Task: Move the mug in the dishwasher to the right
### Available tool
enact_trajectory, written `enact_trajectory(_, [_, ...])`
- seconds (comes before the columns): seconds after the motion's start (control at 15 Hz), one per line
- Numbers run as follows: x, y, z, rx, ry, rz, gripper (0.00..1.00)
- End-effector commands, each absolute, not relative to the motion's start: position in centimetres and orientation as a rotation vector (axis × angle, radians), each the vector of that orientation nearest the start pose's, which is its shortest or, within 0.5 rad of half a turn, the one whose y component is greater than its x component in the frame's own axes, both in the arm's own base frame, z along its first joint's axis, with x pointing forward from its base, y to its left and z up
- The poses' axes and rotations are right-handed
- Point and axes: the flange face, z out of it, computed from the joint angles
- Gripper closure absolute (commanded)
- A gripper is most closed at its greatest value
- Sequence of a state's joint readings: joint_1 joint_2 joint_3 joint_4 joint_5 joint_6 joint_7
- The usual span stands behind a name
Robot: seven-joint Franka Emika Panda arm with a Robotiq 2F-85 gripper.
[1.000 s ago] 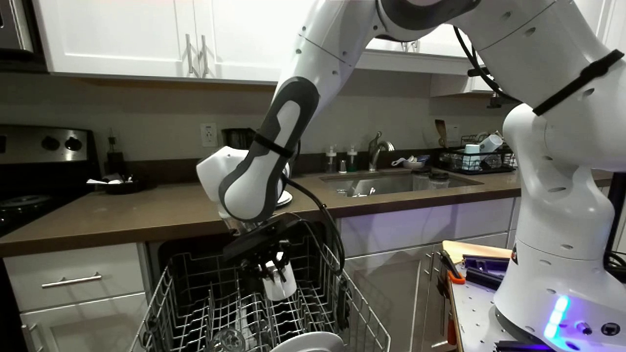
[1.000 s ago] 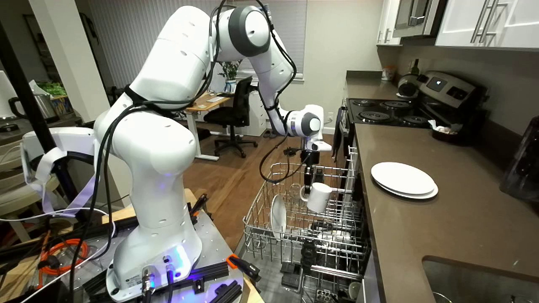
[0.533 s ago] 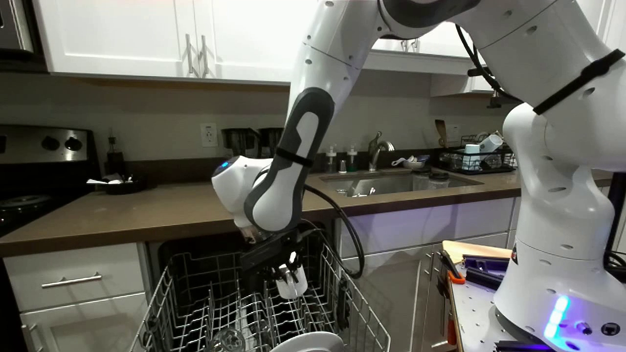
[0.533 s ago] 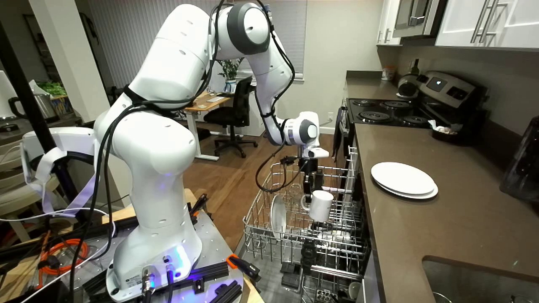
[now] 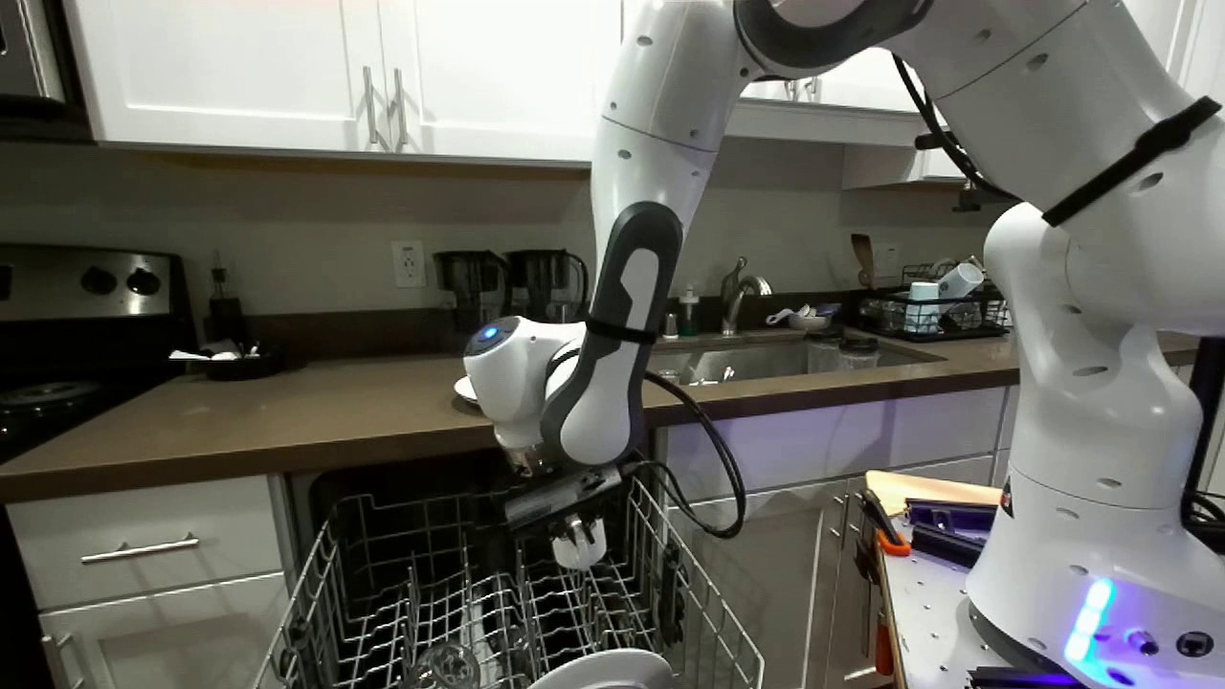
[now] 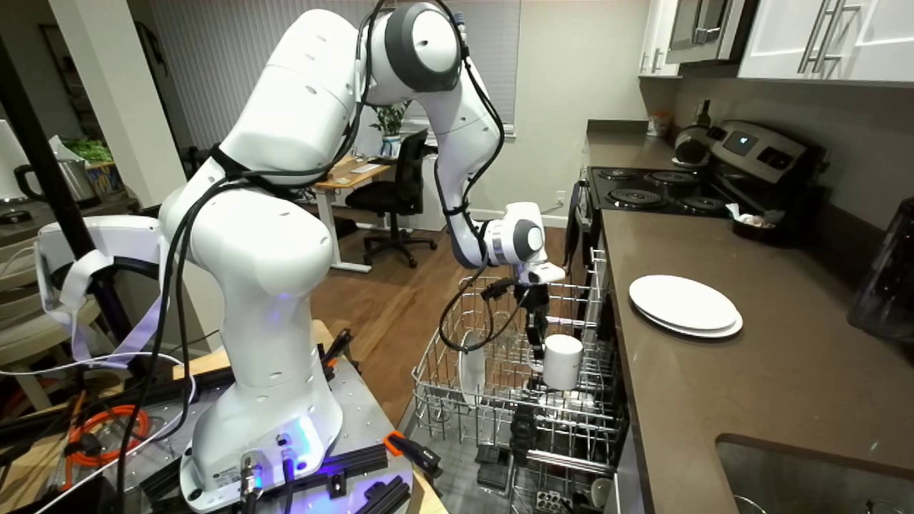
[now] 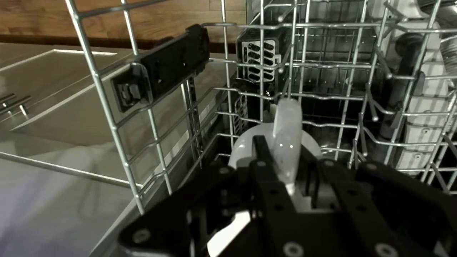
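Observation:
The white mug (image 5: 580, 545) hangs in my gripper over the back right part of the dishwasher's wire rack (image 5: 730, 614). In an exterior view the mug (image 6: 563, 363) looks nearly upright, and my gripper (image 6: 537, 341) is beside it on the handle side. In the wrist view my gripper (image 7: 284, 151) has its two black fingers on either side of the mug's handle (image 7: 288, 125), shut on it. The mug's body (image 7: 242, 144) lies beyond the fingers, partly hidden by them. Whether the mug's base touches the rack wires cannot be told.
A white plate (image 6: 470, 371) stands upright in the rack, and a clear glass (image 5: 450, 663) lies near its front. The rack's side wall (image 7: 103, 96) is close on the left in the wrist view. The counter (image 5: 287, 431) overhangs behind; white plates (image 6: 685, 303) lie on it.
The gripper and mug have moved together to the right in both exterior views, and lower in one of them. The mug looks more upright now.

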State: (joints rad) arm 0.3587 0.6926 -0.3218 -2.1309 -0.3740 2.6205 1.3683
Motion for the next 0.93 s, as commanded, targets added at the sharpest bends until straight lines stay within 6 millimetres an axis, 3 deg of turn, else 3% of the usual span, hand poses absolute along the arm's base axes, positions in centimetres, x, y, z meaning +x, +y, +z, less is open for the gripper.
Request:
enact_trajectory(0.0, [53.3,-0.3,7.6,-3.108,1.612,-0.279,0.91])
enact_trajectory(0.4, [53.7,-2.9,6.0,-3.020,1.591,-0.412,0.91])
enact_trajectory(0.87, [53.6,-2.8,4.0,-2.925,1.630,-0.342,0.91])
